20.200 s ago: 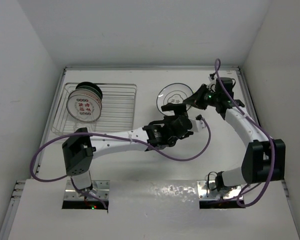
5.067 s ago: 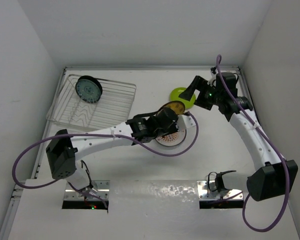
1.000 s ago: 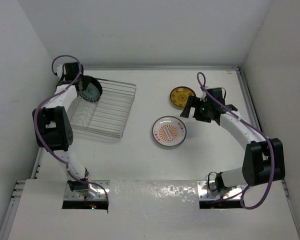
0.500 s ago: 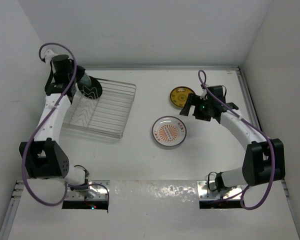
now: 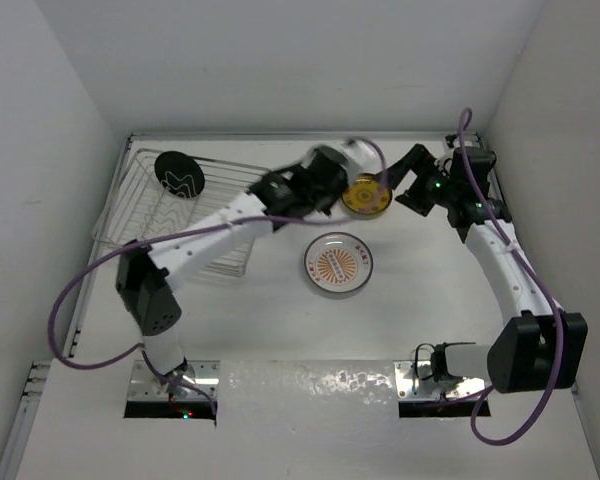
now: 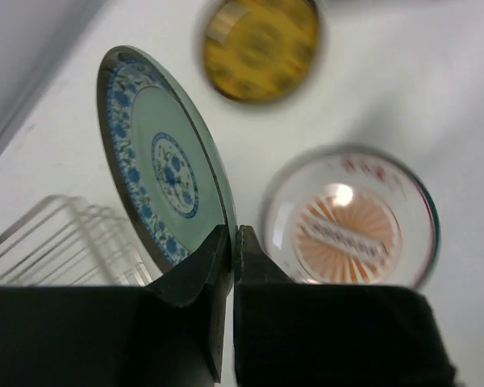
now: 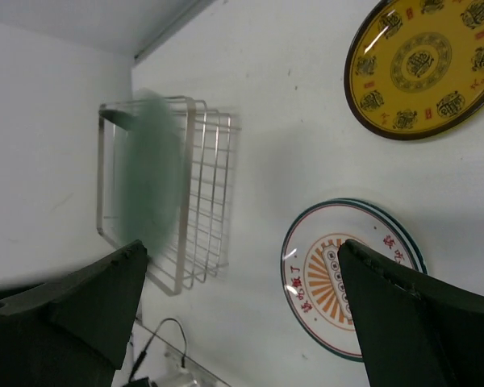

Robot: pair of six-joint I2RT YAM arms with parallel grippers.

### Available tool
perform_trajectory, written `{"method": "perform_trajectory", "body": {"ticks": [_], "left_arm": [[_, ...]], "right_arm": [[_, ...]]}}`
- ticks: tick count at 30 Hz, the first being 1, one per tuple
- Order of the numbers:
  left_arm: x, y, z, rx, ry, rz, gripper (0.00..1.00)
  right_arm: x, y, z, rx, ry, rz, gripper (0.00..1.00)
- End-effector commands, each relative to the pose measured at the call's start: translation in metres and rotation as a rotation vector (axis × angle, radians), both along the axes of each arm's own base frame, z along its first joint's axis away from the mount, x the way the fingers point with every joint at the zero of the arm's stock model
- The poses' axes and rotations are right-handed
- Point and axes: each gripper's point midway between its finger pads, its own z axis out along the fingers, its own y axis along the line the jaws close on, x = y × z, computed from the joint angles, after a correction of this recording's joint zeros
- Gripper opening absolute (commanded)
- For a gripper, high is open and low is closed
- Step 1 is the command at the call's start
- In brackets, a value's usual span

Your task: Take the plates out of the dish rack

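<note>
My left gripper is shut on the rim of a pale green plate with a blue pattern, held on edge. In the top view the left gripper and that blurred plate hang over the table's far middle, beside the yellow-brown plate. The white plate with an orange centre lies flat nearer the front. A black plate stands upright in the dish rack at the far left. My right gripper is open and empty, just right of the yellow-brown plate.
White walls close in the table at the back and both sides. The left arm stretches diagonally from its base across the rack's right end. Purple cables loop off both arms. In the right wrist view the rack shows behind a green blur.
The left arm has swung from the rack at the far left across to the far middle, carrying the blue-patterned plate. The right gripper has drawn back toward the far right.
</note>
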Motion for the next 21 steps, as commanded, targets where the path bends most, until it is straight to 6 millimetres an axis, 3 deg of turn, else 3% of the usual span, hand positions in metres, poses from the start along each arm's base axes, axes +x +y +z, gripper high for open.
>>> {"method": "perform_trajectory", "body": {"ticks": [1, 2, 5, 10, 13, 15, 16, 17, 18, 19, 20, 21], "left_arm": [[-0.042, -0.018, -0.033, 0.366, -0.053, -0.266, 0.0], [-0.054, -0.032, -0.035, 0.403, -0.079, -0.329, 0.0], [-0.065, -0.054, -0.033, 0.45, -0.147, -0.392, 0.0], [-0.079, -0.079, -0.025, 0.467, -0.233, -0.461, 0.0], [-0.082, -0.087, -0.029, 0.478, -0.247, -0.474, 0.0], [-0.085, -0.093, -0.032, 0.474, -0.254, -0.487, 0.0], [-0.087, -0.095, -0.034, 0.472, -0.252, -0.495, 0.0], [-0.087, -0.096, -0.038, 0.474, -0.247, -0.502, 0.0], [-0.088, -0.098, -0.039, 0.466, -0.243, -0.504, 0.01], [-0.088, -0.098, -0.041, 0.462, -0.239, -0.506, 0.03], [-0.09, -0.1, -0.042, 0.451, -0.234, -0.517, 0.06], [-0.092, -0.101, -0.043, 0.439, -0.23, -0.518, 0.18]], "right_arm": [[-0.004, -0.004, 0.021, 0.062, -0.027, -0.041, 0.99], [-0.007, -0.004, 0.014, 0.057, -0.007, -0.04, 0.99], [-0.019, -0.01, -0.007, 0.014, 0.044, -0.056, 0.99], [-0.039, -0.009, -0.037, 0.007, 0.103, -0.038, 0.99], [-0.045, -0.003, -0.047, 0.044, 0.115, -0.017, 0.98], [-0.044, 0.008, -0.04, 0.12, 0.092, 0.022, 0.92], [-0.048, 0.013, -0.046, 0.165, 0.108, 0.037, 0.87], [-0.042, 0.024, -0.027, 0.261, 0.047, 0.078, 0.79], [-0.045, 0.028, -0.034, 0.304, 0.064, 0.086, 0.51], [-0.038, 0.031, -0.023, 0.345, 0.007, 0.099, 0.31], [-0.038, 0.031, -0.025, 0.373, 0.033, 0.083, 0.05], [-0.035, 0.03, -0.025, 0.369, 0.033, 0.072, 0.03]]}}
